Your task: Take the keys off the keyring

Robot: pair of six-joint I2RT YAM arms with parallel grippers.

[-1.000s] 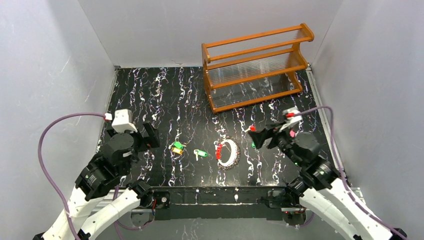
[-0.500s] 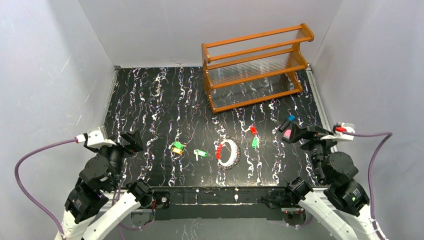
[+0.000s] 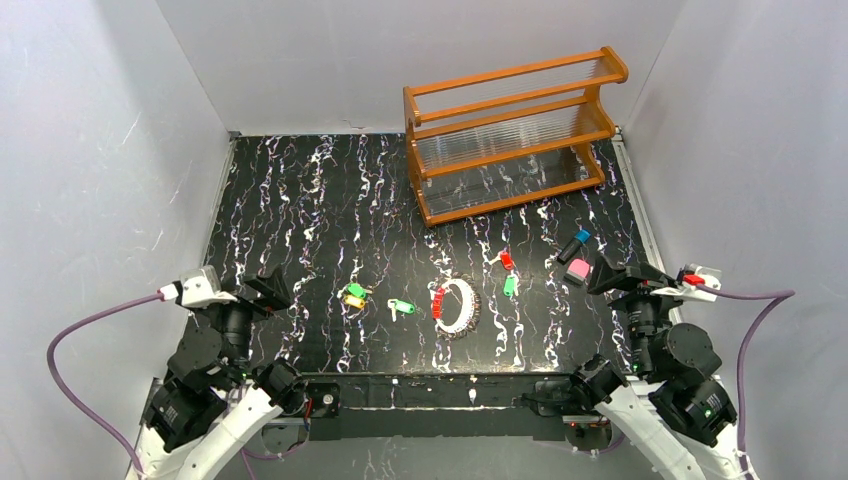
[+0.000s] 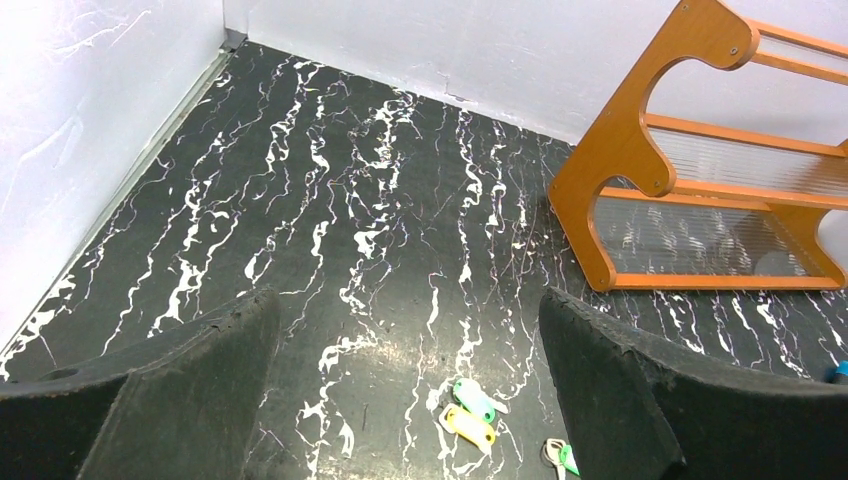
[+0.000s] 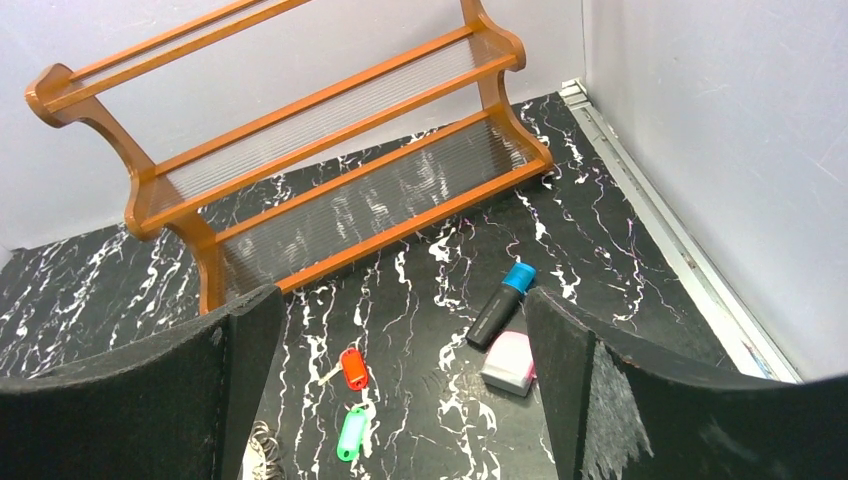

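Your black table [image 3: 300,200] has an orange rack [image 3: 510,135] standing at the far side. Your left claw [image 4: 410,300] and right claw [image 5: 400,320] are both spread wide and hold nothing, one near each front corner. The keyring [image 3: 456,306] lies flat in the middle. A marker [image 3: 573,245] and a pink block [image 3: 577,270] sit right by the right claw. The keys [image 3: 353,295] lie loose on both sides of the ring

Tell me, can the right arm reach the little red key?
Probably yes. The right gripper is open and empty, the red key lies loose just ahead of it, and only the pink block and the marker lie between them.
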